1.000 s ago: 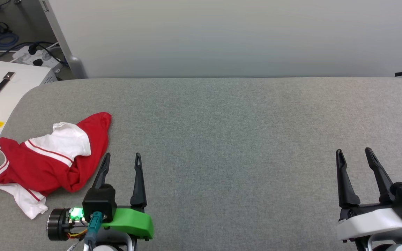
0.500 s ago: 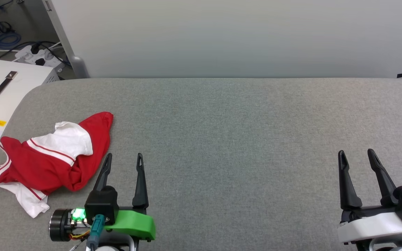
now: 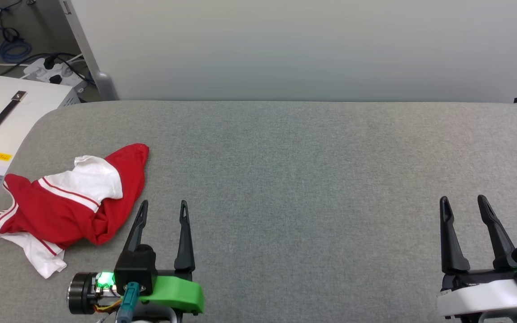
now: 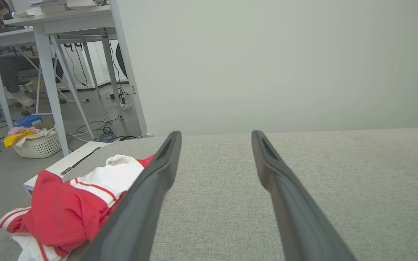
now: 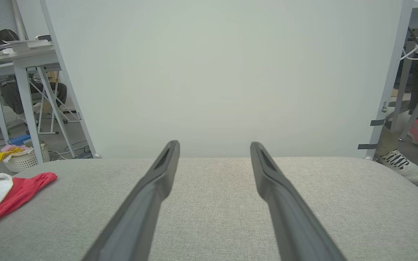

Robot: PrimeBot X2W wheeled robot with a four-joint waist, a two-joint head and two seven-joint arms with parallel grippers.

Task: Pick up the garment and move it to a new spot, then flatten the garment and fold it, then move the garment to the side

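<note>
1. Head view: your garment (image 3: 67, 202) lies crumpled at the table's (image 3: 308, 157) left end, its folds hiding much of it. The left gripper (image 3: 164, 204) and right gripper (image 3: 462, 198) are spread and empty at the table's near edge.
2. Left wrist view: your left gripper covers part of the garment.
3. Right wrist view: the frame cuts the garment off at the table's left end.

Just one garment (image 3: 52, 213), left of frame, plus my two claws: left gripper (image 3: 164, 204) and right gripper (image 3: 462, 199). Also one white box (image 3: 2, 116) upper left, one laundry basket (image 4: 38, 146).
</note>
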